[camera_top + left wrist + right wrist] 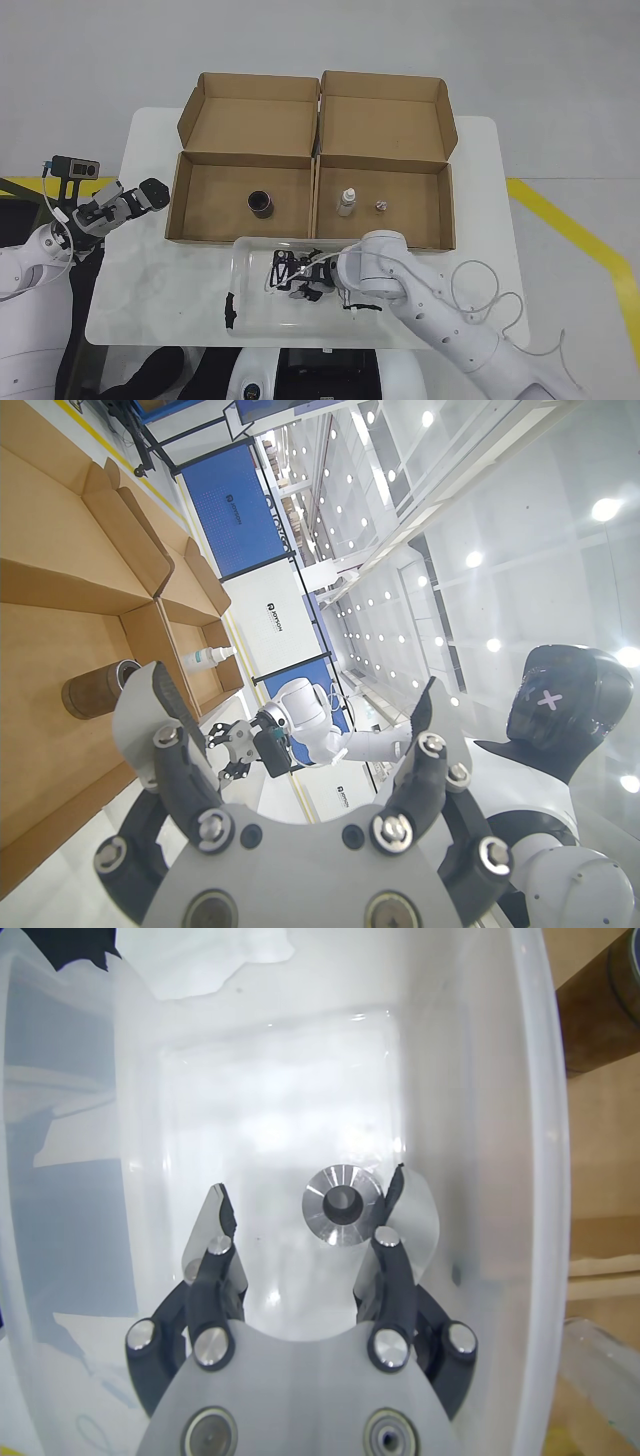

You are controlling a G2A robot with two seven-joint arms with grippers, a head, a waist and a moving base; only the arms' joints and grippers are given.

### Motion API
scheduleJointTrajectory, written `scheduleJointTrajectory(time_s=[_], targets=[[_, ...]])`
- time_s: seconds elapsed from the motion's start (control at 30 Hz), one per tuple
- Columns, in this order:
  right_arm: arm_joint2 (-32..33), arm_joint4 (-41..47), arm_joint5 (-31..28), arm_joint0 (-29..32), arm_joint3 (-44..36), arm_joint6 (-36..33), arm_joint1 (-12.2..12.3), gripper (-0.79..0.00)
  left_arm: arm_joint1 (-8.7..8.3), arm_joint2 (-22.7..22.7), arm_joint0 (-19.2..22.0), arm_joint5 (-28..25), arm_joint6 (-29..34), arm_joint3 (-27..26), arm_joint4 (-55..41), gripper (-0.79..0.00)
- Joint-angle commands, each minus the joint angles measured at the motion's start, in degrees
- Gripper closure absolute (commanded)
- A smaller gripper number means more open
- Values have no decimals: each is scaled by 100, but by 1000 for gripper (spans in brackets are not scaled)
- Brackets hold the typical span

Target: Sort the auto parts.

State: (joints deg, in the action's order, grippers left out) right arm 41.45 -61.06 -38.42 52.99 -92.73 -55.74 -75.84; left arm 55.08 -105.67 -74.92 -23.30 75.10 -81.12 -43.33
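Note:
A shiny metal ring part (341, 1205) lies on the floor of the clear plastic bin (537, 1138). My right gripper (305, 1200) is open inside the bin, and the ring sits between its fingers, close to one fingertip (392, 1188). In the top view that gripper (292, 274) is low in the bin (245, 255). My left gripper (295, 695) is open and holds nothing, raised beside the table's left edge (152, 195). A brown cylinder (261, 204) stands in the left cardboard box (180, 210). A small white bottle (346, 202) and a small metal part (380, 207) sit in the right box (445, 205).
Both boxes have their lids folded back toward the far side of the white table (150, 290). A black scrap (230, 312) hangs at the bin's left end. Cables (480, 295) trail from the right arm over the table's right part.

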Motion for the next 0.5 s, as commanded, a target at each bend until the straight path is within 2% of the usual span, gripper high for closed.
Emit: scheduleJointTrajectory(time_s=[0.0,0.1,0.17,0.37,0.47], targets=[[-46,-3,21,-59,74,36,-16,-511,0,0,0,0,0,0,0,-785],[-103,7,45,-124,149,80,-35,-471,0,0,0,0,0,0,0,-785],[-118,16,62,-153,184,95,-40,-391,0,0,0,0,0,0,0,-785],[-101,22,105,-174,203,99,-26,-305,0,0,0,0,0,0,0,-785],[-108,9,124,-176,183,77,-19,-237,0,0,0,0,0,0,0,-785]])
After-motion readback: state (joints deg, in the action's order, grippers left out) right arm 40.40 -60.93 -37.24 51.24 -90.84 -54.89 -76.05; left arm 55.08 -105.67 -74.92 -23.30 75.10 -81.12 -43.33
